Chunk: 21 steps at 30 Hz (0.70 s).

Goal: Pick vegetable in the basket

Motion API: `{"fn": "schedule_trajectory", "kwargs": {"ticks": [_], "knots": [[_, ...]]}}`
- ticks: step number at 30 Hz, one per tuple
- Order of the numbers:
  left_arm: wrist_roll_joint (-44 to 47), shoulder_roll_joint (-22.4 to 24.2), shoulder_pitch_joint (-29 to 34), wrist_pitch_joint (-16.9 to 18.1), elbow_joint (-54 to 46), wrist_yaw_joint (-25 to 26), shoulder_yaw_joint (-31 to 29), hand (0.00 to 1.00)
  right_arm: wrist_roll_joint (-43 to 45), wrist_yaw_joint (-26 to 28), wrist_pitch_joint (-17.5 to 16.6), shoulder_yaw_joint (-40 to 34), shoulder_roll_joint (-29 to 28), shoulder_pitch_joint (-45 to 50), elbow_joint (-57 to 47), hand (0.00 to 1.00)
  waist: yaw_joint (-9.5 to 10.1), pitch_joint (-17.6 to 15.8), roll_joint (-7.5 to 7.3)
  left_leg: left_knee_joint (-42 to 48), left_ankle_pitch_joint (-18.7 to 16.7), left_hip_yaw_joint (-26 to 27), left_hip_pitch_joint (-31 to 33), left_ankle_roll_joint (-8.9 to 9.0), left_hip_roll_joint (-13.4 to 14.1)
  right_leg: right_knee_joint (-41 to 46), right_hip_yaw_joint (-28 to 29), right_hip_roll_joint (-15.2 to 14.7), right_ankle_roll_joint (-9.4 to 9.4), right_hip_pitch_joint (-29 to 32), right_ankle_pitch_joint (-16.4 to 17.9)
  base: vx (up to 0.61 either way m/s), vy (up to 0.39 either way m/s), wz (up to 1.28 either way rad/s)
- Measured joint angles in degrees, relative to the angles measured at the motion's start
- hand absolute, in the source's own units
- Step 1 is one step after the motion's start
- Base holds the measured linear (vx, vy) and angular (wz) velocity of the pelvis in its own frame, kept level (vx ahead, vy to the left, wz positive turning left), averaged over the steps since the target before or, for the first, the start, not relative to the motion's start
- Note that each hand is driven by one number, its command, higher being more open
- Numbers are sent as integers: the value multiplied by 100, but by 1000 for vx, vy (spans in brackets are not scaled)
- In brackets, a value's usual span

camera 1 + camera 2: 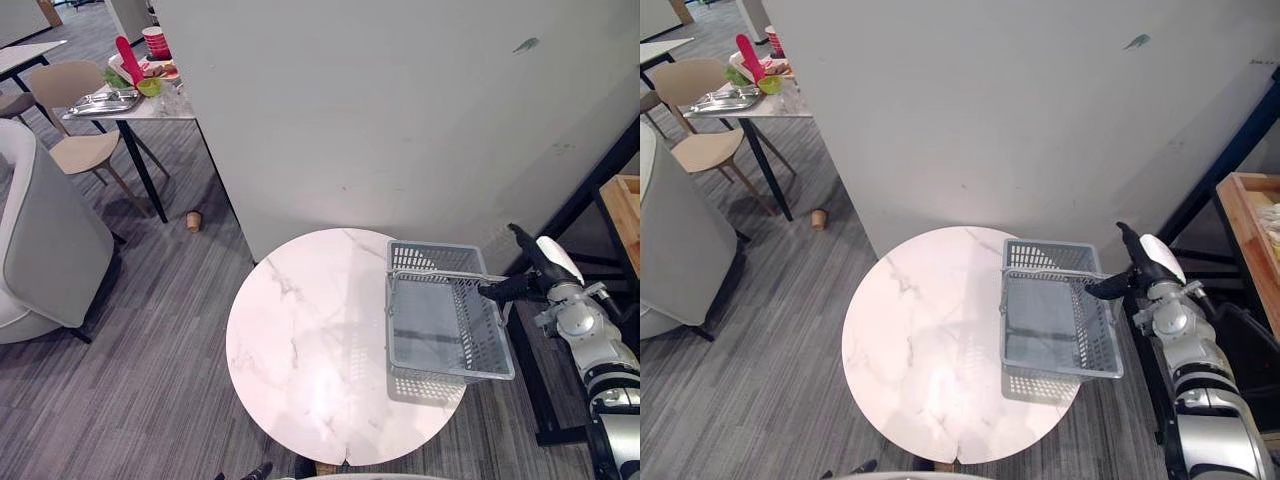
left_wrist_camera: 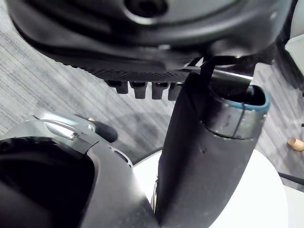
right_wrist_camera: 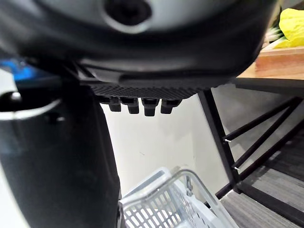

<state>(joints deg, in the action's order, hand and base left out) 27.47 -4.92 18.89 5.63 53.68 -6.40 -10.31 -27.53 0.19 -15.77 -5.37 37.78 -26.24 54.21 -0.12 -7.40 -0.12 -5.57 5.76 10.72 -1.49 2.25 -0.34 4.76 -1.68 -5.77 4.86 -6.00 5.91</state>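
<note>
I make out 1 yellow-green vegetable (image 3: 288,21), leafy I think, on a wooden tray (image 1: 1240,218), well apart from the right hand (image 1: 1137,283) on its outer side. That hand's fingers reach out straight, thumb up, tips by the right rim of the grey basket (image 1: 436,258), holding nothing. The basket sits on the round table (image 1: 300,340). I cannot tell the state of the left hand (image 2: 118,52).

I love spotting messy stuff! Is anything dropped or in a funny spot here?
A small brown cup lies on its side on the grey carpet floor near the white wall, as if dropped. The empty grey plastic basket sits at the round white marble table's right edge, its rim seemingly past it.
</note>
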Motion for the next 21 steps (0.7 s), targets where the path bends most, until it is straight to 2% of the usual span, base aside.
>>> {"fn": "schedule_trajectory", "kwargs": {"ticks": [3,6,10,15,17,21], "knots": [[0,-19,-6,-11,-3,23,33,100,-322,133,119,0,-129,0,174,100,6,-13,-13,-1,-40,-39,61,-1,-13,-113,-111,-16,-70,17,81,-139,-17,4],[0,-17,-1,-99,-7,30,36,100,-561,275,158,41,-179,45,377,100,6,-18,13,-1,-110,-42,150,-2,15,-86,-146,16,-49,117,106,-146,3,7],[0,-53,8,-203,-135,34,31,100,-616,207,153,38,-173,76,403,100,58,-24,22,0,-153,-28,267,-70,-9,-153,-125,3,-30,192,96,-51,32,0],[5,-129,-27,-247,-319,-4,32,100,-751,-16,115,43,-153,52,406,100,126,-121,-70,4,-158,-10,371,-120,-85,-105,-48,-34,-40,314,70,30,18,-2],[7,-146,-26,-253,-403,-6,32,100,-881,-93,114,106,-104,-26,409,100,154,-185,-54,6,-116,-11,380,-183,-109,-62,-6,-50,-27,341,51,100,15,-3],[134,-159,-75,-250,-653,-30,32,100,-893,-238,154,508,98,-486,472,100,283,-461,33,7,-64,-56,385,-170,-98,-37,53,-31,-31,397,52,38,-11,-10]]}}
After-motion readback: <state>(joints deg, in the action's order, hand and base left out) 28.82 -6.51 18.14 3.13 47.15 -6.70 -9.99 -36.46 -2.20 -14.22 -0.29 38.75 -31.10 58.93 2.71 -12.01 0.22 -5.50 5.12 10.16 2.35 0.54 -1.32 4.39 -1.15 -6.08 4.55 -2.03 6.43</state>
